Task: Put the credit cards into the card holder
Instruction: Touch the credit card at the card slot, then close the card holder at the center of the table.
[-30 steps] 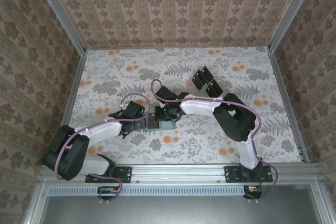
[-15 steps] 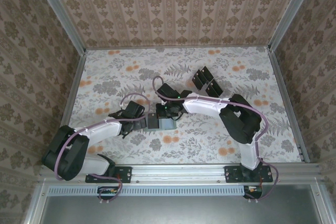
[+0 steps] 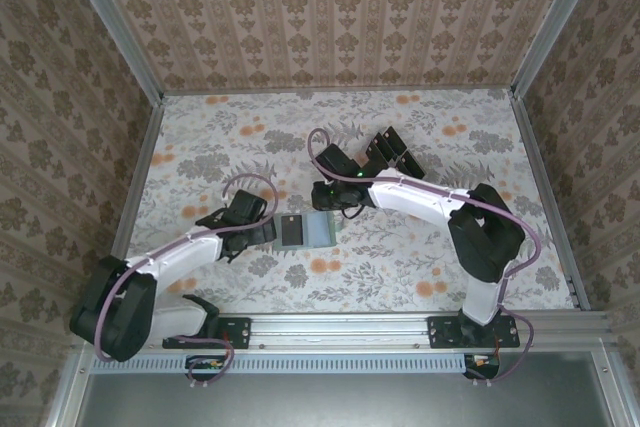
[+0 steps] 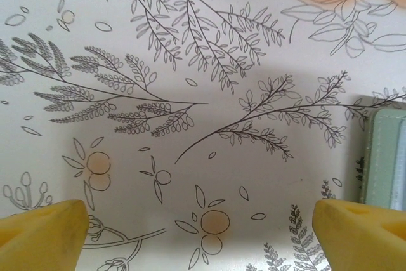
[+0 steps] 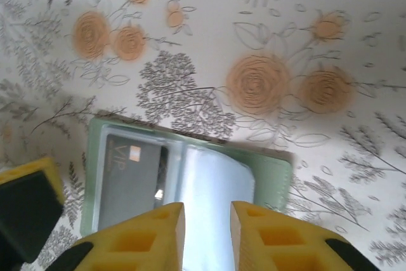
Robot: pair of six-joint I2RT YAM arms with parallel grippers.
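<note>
Card [image 5: 130, 172] (black, marked "VIP") lies inside card holder [image 5: 274, 176].

The card holder [image 5: 276, 176] is being shown as soft, matt sage-green material with a glossy clear pocket [image 5: 209, 182]; the black card [image 5: 130, 169] inside it, as smooth plastic. The table [image 3: 220, 147] is being shown under a matt, paper-like floral print.

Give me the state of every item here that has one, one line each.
card holder: lying open, flat on the table
credit card: sitting in one half of the holder
other credit cards: standing on edge farther back
left gripper: wide open, empty
right gripper: slightly open, empty, above the holder
</note>
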